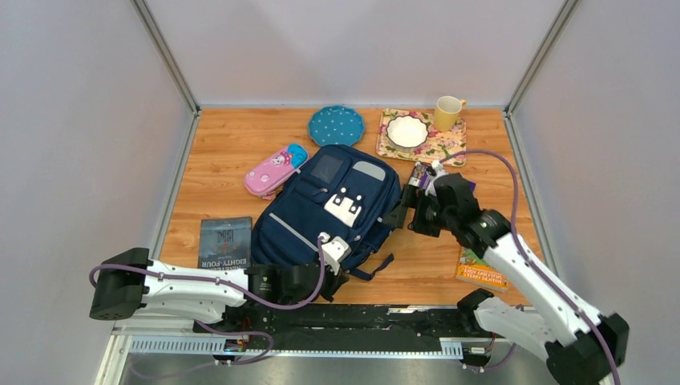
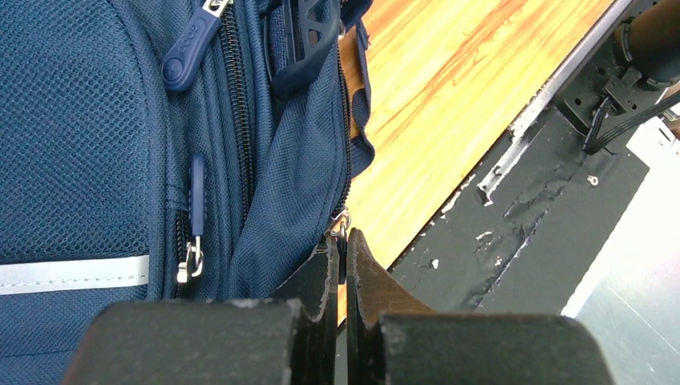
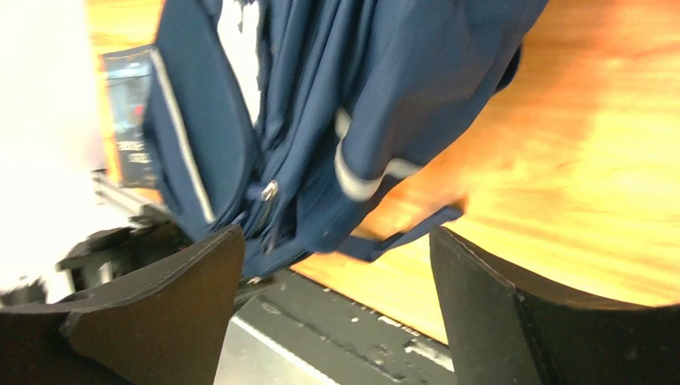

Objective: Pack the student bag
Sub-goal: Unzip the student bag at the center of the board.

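The student bag [image 1: 329, 208], a navy blue backpack with a white patch, lies in the middle of the wooden table. At the bag's near end my left gripper [image 1: 338, 275] is shut. In the left wrist view its jaws [image 2: 343, 245] pinch a small metal zipper pull [image 2: 340, 224] at the bag's [image 2: 96, 120] edge seam. My right gripper [image 1: 398, 215] hovers at the bag's right side, open and empty. In the right wrist view its wide-spread gripper [image 3: 337, 265] frames the bag's [image 3: 361, 96] lower corner and a loose strap [image 3: 401, 233].
A pink pencil case [image 1: 275, 170] lies at the bag's upper left and a dark book [image 1: 225, 242] at its left. Behind are a teal plate [image 1: 336, 124], a floral tray [image 1: 449, 147] with a white bowl [image 1: 407, 131], and a yellow mug [image 1: 447, 112]. A colourful book [image 1: 481, 274] lies right.
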You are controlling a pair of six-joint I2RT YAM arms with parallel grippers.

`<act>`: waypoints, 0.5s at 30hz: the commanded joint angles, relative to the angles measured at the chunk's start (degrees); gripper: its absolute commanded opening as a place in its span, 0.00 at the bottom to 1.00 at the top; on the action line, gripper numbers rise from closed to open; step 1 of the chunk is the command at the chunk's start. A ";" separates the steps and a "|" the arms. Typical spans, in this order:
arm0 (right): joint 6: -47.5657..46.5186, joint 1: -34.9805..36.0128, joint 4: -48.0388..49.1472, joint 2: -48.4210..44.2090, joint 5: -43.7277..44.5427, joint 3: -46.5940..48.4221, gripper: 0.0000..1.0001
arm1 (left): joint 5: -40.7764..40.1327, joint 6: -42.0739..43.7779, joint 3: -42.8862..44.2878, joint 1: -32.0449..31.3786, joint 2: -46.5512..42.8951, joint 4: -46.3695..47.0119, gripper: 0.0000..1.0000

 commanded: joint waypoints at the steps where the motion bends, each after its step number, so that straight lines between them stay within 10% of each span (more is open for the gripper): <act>1: 15.58 2.91 6.84 -10.03 -7.97 -12.11 0.89 | 1.44 3.00 3.25 1.00 -0.73 5.37 0.00; 15: 30.81 14.70 28.64 -2.16 -3.23 -17.96 0.91 | 9.09 5.64 8.18 1.27 5.51 7.74 0.00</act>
